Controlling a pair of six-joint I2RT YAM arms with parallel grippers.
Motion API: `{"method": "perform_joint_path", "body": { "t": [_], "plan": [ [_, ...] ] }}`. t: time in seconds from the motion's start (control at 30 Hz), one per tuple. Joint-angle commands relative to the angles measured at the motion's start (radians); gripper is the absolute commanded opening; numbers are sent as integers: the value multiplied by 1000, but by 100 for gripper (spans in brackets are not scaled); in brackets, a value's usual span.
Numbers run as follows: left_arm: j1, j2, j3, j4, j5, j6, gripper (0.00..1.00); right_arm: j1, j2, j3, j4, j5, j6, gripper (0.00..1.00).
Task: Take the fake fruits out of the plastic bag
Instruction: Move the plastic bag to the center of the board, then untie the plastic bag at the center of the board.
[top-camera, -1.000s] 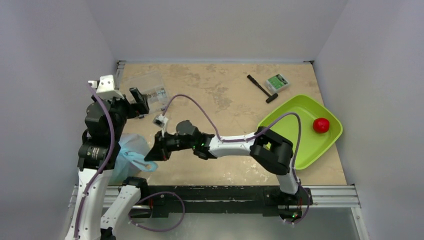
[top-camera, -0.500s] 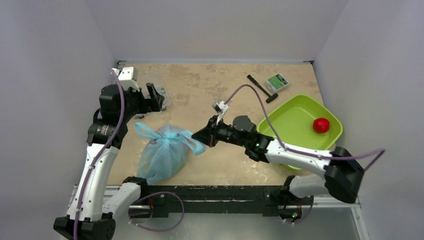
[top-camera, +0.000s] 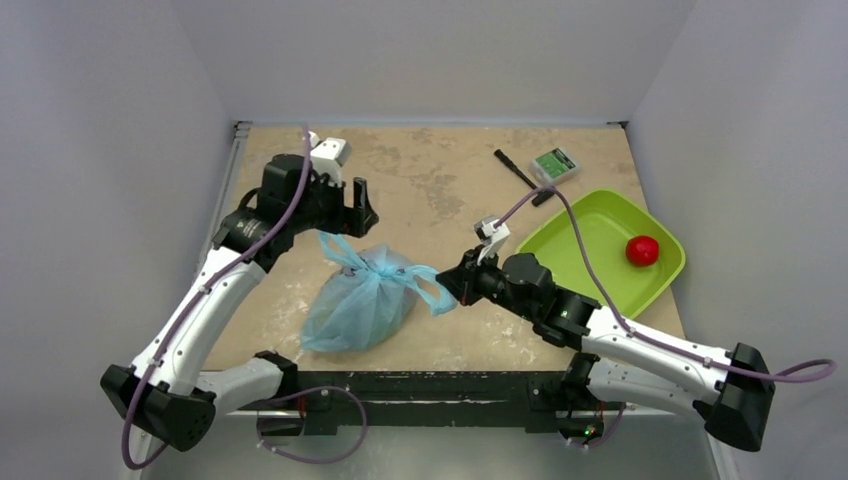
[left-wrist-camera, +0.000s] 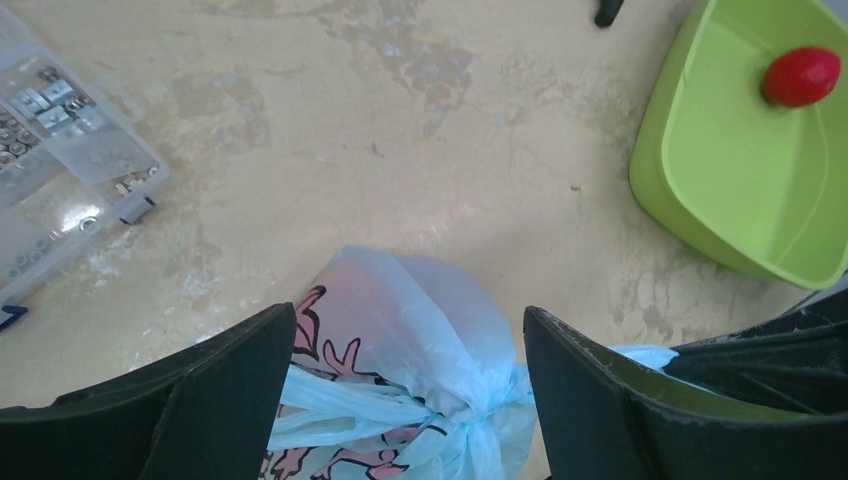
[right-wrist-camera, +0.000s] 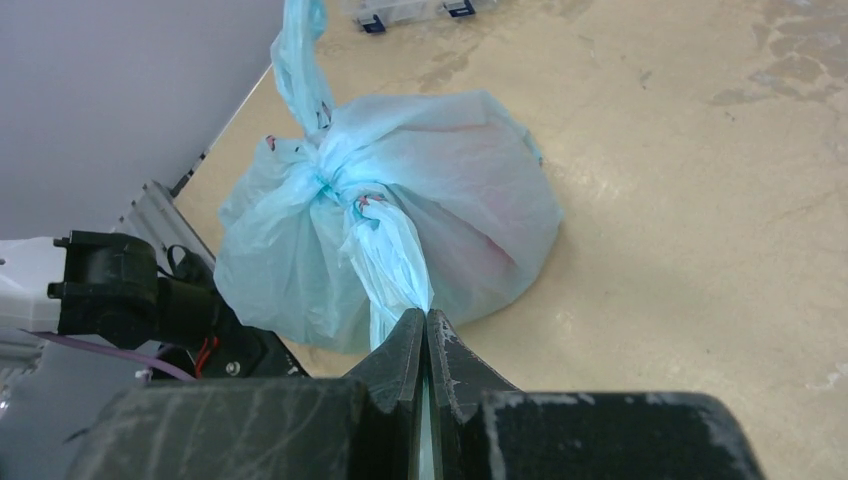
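The light-blue plastic bag lies knotted shut on the table, left of centre. My right gripper is shut on its right loop handle, which runs taut from the knot into the fingertips. My left gripper is open and empty, hovering over the bag's far side, with the bag between its spread fingers. Reddish fruit shows faintly through the bag. A red round fruit lies in the lime-green tray; it also shows in the left wrist view.
The lime-green tray stands at the right, near my right arm. A black tool and a small green-white box lie at the back. A clear compartment box is at the back left.
My right gripper has dragged the bag by its handle from the near left edge toward the table's centre. My left arm has swung right and now hovers over the bag.
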Motion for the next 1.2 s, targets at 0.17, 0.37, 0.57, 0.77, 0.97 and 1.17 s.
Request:
{"method": "perform_joint_path", "body": {
  "t": [0.17, 0.37, 0.57, 0.77, 0.97, 1.17],
  "plan": [
    [-56, -166, -113, -179, -4, -17, 86, -1, -27, -8, 8, 72, 48, 0],
    [-59, -227, -204, -239, 254, -45, 91, -2, 54, 29, 44, 23, 20, 0],
    [-75, -86, -196, -232, 251, -57, 74, -1, 73, 54, 48, -8, 2, 1],
    [-112, 31, -187, -229, 149, -34, 65, -1, 69, 74, 35, -14, 9, 1],
    [-124, 149, -104, -239, 80, 4, 38, -1, 39, 74, 26, 5, 12, 2],
    [-124, 196, 50, -205, 89, 34, 11, -1, 50, 71, 8, -27, 15, 1]
  ]
}}
